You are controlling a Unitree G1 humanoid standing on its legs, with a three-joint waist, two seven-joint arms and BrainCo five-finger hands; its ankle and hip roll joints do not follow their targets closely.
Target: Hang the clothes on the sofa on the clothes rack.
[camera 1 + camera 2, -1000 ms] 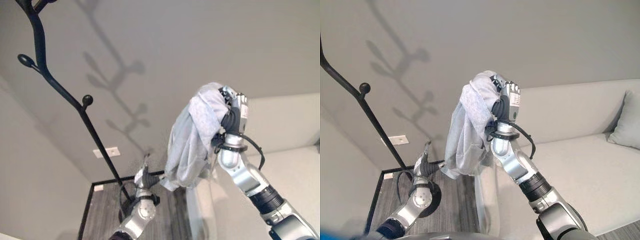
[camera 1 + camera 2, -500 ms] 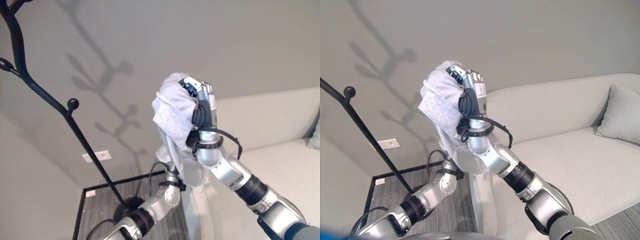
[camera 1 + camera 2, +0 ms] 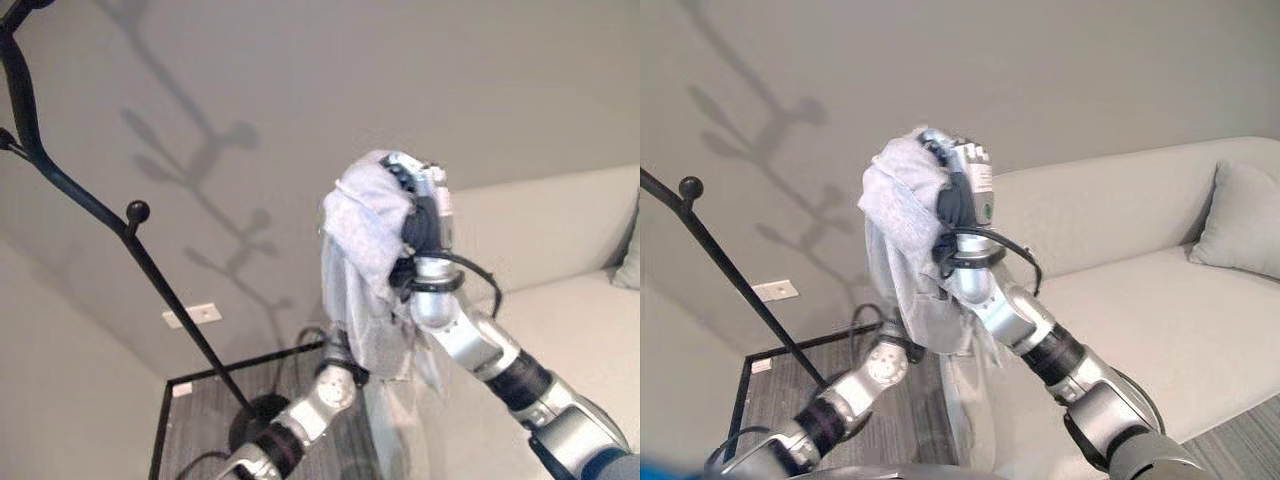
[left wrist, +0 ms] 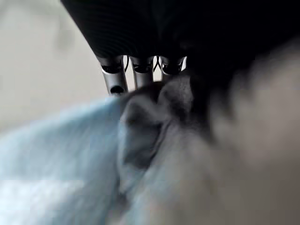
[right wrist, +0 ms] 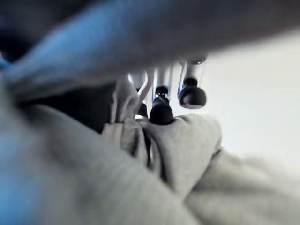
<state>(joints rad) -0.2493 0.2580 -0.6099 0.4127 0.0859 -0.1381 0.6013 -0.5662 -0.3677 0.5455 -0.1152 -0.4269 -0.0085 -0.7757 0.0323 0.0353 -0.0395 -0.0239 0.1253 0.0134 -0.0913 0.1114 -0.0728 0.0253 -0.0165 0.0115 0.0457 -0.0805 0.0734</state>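
Your right robot hand [image 3: 425,215] is raised high with its fingers curled tight into a bunched light-grey garment [image 3: 365,250]. The cloth is wadded over the fingers and hangs down below the wrist. Your left robot hand [image 4: 140,77] sits low, under the hanging end, with its fingers pushed into the cloth. You can't tell there whether they're closed on it.

Progress: the garment is off the sofa [image 3: 1160,290] and in the air, so pickup looks done. Hanging is not. The black clothes rack [image 3: 150,270] stands well off to the left of the raised hand, and its knobbed hook [image 3: 137,211] is bare.

The garment's long axis runs roughly vertical, with the bunched top at the right hand and the loose tail pointing down toward the left hand.
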